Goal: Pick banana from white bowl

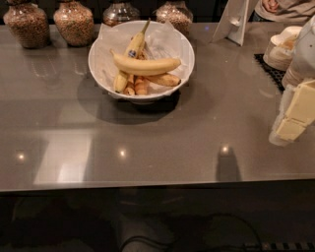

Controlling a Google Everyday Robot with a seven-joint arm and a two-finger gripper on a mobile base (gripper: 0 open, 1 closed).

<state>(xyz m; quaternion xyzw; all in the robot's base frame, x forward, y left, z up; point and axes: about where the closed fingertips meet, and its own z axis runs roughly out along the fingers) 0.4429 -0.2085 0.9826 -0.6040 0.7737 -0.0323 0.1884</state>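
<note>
The white bowl, lined with crinkled white paper, sits on the grey counter at the upper middle. The banana, large and bright yellow, lies across the top of the fruit in it. A slimmer banana with a blue sticker and small brown-spotted bananas lie under and beside it. My gripper is at the right edge, high over the counter, well to the right of the bowl and nearer the front.
Several glass jars of nuts and grains stand along the back edge. A white sign stand is at the back right. Stacked cream bowls sit on a black mat at the right. A person is behind the counter.
</note>
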